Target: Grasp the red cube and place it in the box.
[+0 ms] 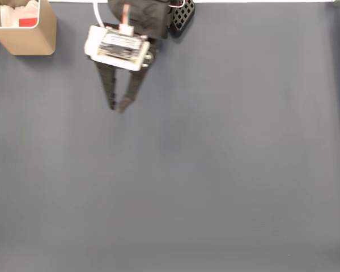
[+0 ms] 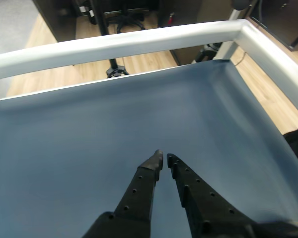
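Note:
The tan box (image 1: 33,41) stands at the top left corner of the fixed view. Inside it, against the whitish lining, lies the red cube (image 1: 27,22). My gripper (image 1: 117,106) hangs over the grey mat to the right of the box, well apart from it, fingers pointing down the picture. In the wrist view the gripper (image 2: 164,158) has its two black fingertips almost touching, and nothing is held between them.
A dark grey mat (image 1: 215,170) covers the table. The wrist view shows a white rail (image 2: 139,42) along the table's far edge and right side, with wooden floor and chair legs beyond it. The arm's base (image 1: 158,14) sits at the top of the fixed view.

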